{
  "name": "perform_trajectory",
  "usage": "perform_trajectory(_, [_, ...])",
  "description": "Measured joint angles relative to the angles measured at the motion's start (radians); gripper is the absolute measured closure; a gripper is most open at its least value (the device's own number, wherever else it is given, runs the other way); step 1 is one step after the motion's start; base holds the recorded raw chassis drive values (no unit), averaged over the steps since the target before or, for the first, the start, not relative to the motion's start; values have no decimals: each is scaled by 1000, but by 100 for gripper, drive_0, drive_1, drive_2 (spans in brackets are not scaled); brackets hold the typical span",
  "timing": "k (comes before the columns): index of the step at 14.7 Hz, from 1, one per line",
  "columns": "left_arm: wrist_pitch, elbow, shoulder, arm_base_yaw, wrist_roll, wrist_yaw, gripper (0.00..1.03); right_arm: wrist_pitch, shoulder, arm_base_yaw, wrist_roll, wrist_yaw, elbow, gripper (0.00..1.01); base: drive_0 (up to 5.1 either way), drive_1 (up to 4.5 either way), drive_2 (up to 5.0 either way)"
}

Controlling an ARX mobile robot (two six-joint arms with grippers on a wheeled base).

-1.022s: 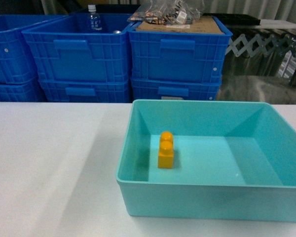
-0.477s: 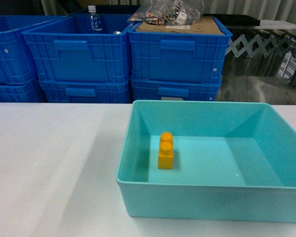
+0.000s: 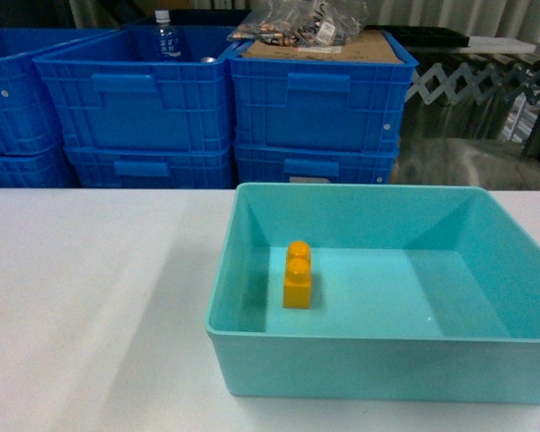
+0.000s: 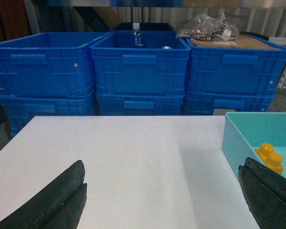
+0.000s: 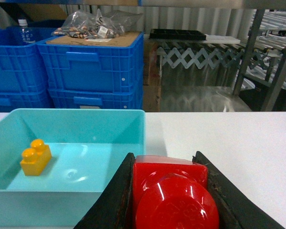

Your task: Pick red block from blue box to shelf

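Warehouse or storeroom, stacked dark blue crates (image 3: 225, 99), bagged parts (image 3: 297, 20), white worktable (image 3: 90, 306)

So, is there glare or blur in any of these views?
Right wrist view: the red block in the right gripper shows small glare spots and looks soft. Head view: a diagonal shadow band crosses the white table. Left wrist view: the left gripper fingers are dark and blurred.

We see open white counter (image 3: 90, 297) left of the light turquoise plastic tray (image 3: 378, 360); a yellow-orange two-stud brick (image 3: 297, 275) stands inside, and stacked dark blue ribbed crates (image 3: 225, 99) wall the far edge.
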Motion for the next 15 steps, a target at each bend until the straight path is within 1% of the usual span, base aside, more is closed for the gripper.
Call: perform_trajectory(15, [0, 0, 0, 0, 0, 1, 5, 0, 0, 0, 0, 0, 0, 73, -164, -164, -164])
